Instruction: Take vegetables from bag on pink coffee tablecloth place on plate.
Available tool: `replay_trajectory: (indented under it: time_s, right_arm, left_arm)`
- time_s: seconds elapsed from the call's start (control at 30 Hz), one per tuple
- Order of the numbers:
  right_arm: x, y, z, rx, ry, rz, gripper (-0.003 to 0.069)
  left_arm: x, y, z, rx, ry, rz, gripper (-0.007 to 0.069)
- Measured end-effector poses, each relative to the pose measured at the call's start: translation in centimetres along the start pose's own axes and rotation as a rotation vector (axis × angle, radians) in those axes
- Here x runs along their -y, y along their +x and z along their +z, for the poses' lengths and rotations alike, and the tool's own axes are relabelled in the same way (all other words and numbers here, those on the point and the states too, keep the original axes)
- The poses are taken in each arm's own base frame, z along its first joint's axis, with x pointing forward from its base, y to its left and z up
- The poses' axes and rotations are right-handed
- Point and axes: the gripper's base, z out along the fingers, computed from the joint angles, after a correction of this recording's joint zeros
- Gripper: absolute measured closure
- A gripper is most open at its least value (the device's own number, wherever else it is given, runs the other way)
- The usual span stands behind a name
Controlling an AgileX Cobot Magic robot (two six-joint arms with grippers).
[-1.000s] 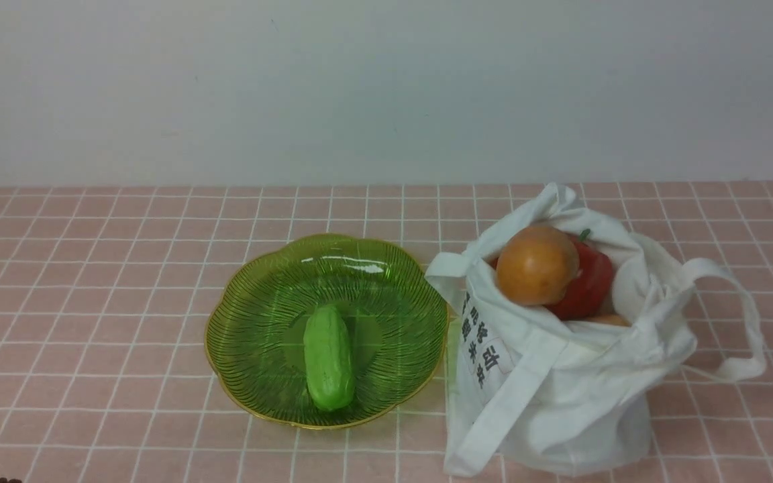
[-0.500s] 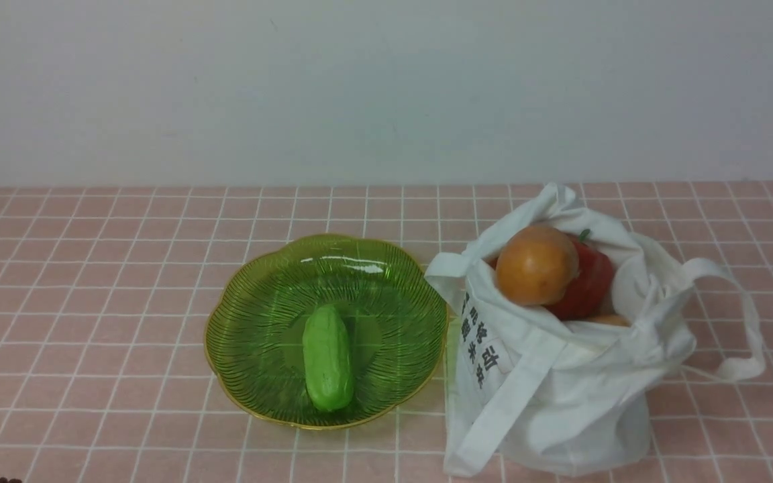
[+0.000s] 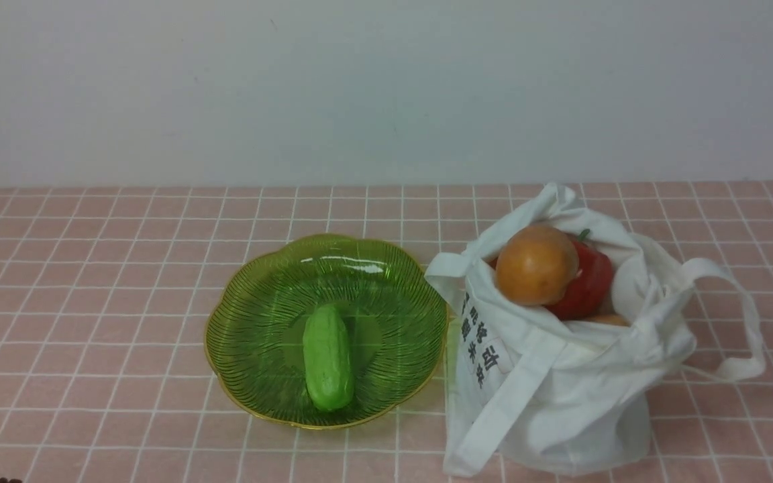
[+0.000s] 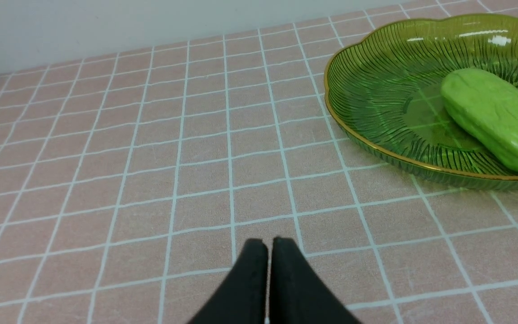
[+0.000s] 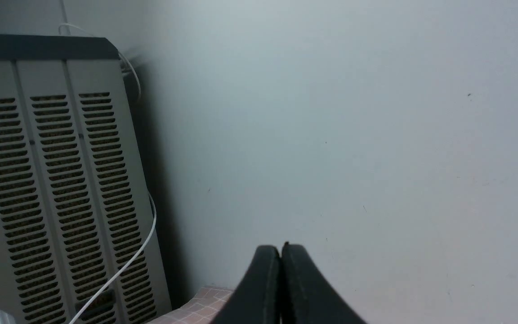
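The green cucumber lies in the translucent green plate on the pink checked tablecloth. The white bag stands right of the plate, touching its rim. In its open top sit the round orange-brown piece and the red pepper. Neither arm shows in the front view. In the left wrist view my left gripper is shut and empty, low over bare cloth, with the plate and cucumber off to one side. My right gripper is shut and empty, facing the wall.
A grey vented cabinet with a white cable stands by the wall beside the table corner in the right wrist view. A pale wall backs the table. The bag's strap loop lies out to the right.
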Motion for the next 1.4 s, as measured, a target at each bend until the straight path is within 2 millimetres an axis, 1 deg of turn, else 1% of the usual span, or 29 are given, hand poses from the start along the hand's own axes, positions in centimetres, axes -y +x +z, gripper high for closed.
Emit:
replay_trajectory:
  time_s: [0.5,0.63,0.73,0.83,0.9,0.93,1.0,1.03,1.1,1.13,1.23,1.4]
  right_arm:
    - [-0.1,0.7,0.1,0.005,-0.021,-0.139,0.0673]
    - [0.2,1.7,0.2,-0.022,0.023,-0.198,0.0673]
    - [0.9,3.1,0.3,-0.063,0.127,-0.250,0.0673]
    - [2.1,5.3,0.1,-0.136,0.279,-0.284,0.0673]
    - [2.9,7.0,-0.1,-0.187,0.377,-0.293,0.0673]
    - [3.7,8.5,-0.5,-0.233,0.467,-0.293,0.0673]
    - [4.7,10.6,-1.2,-0.305,0.563,-0.271,0.0673]
    - [4.8,10.8,-1.3,-0.316,0.573,-0.266,0.0673]
    - [5.3,11.8,-2.0,-0.404,0.670,-0.224,0.0673]
    - [5.4,12.0,-2.2,-0.427,0.696,-0.213,0.0673]
    - [5.6,12.0,-2.4,-0.436,0.739,-0.206,0.0673]
    - [5.6,11.9,-2.4,-0.437,0.743,-0.205,0.0673]
  left_arm:
    - [0.0,0.0,0.0,0.000,0.000,0.000,0.0629]
    - [0.0,0.0,0.0,0.000,0.000,0.000,0.0629]
    - [0.0,0.0,0.0,0.000,0.000,0.000,0.0629]
    - [0.0,0.0,0.0,0.000,0.000,0.000,0.0629]
    - [0.0,0.0,0.0,0.000,-0.001,0.000,0.0629]
    - [0.0,0.0,0.0,0.000,-0.001,0.000,0.0629]
    - [0.0,0.0,0.0,0.000,-0.001,0.000,0.0629]
    - [0.0,0.0,0.0,0.000,-0.001,0.000,0.0629]
    - [0.0,0.0,0.0,0.000,-0.001,0.000,0.0629]
    - [0.0,0.0,0.0,0.000,-0.001,0.000,0.0629]
    - [0.0,0.0,0.0,0.000,-0.002,-0.001,0.0629]
    - [0.0,0.0,0.0,0.000,-0.002,-0.001,0.0629]
